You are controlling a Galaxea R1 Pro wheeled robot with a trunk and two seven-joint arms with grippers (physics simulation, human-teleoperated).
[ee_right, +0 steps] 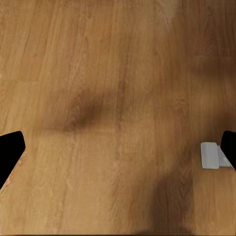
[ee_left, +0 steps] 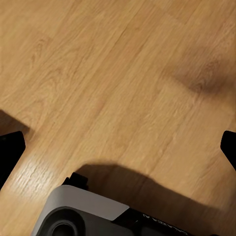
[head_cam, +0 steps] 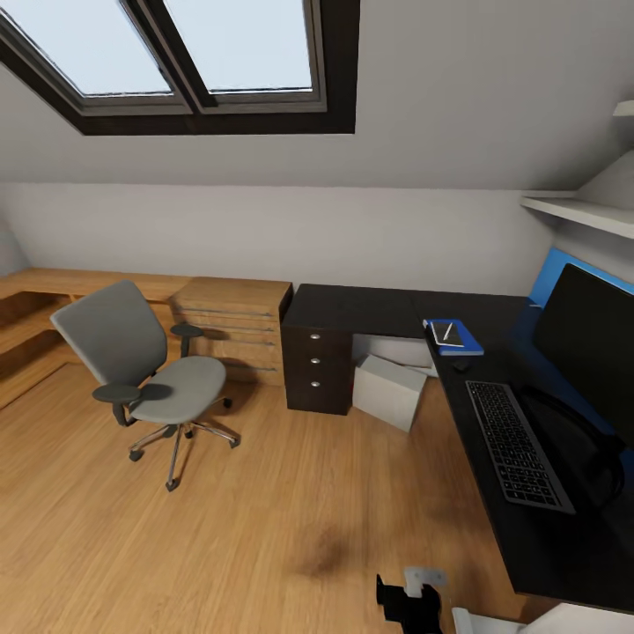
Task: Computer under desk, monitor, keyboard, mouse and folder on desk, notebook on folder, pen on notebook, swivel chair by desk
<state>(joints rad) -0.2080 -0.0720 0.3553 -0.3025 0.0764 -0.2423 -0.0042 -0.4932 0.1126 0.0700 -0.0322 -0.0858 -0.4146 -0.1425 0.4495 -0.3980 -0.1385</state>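
desk (head_cam: 370,310): glossy black l-shape against the wall, its drawer unit facing the room.
computer (head_cam: 388,390): grey box on the floor in the desk's corner, tilted, partly under the top.
monitor (head_cam: 588,339): on the desk's right-hand run, blue panel behind it.
keyboard (head_cam: 516,444): flat on the desk just in front of the monitor.
folder (head_cam: 456,338): blue, on the desk beyond the keyboard, with the notebook (head_cam: 447,334) on it and the pen (head_cam: 449,331) on top.
mouse (head_cam: 460,364): small dark lump between folder and keyboard – hard to make out.
swivel chair (head_cam: 145,376): on the wood floor (head_cam: 264,519) well apart from the desk, seat bare, turned toward the room.
left gripper (ee_left: 118,147): fingers wide apart over bare floor, holding nothing.
right gripper (ee_right: 118,147): likewise spread wide, nothing between the fingers.
step in hand: by my reading, only the chair is left to place – the desk items look sorted.
doing it well: drive round behind the chair, take the backrest or an armrest low and firmly, push slowly so the castors roll straight, and stop short of the drawer knobs and the computer.
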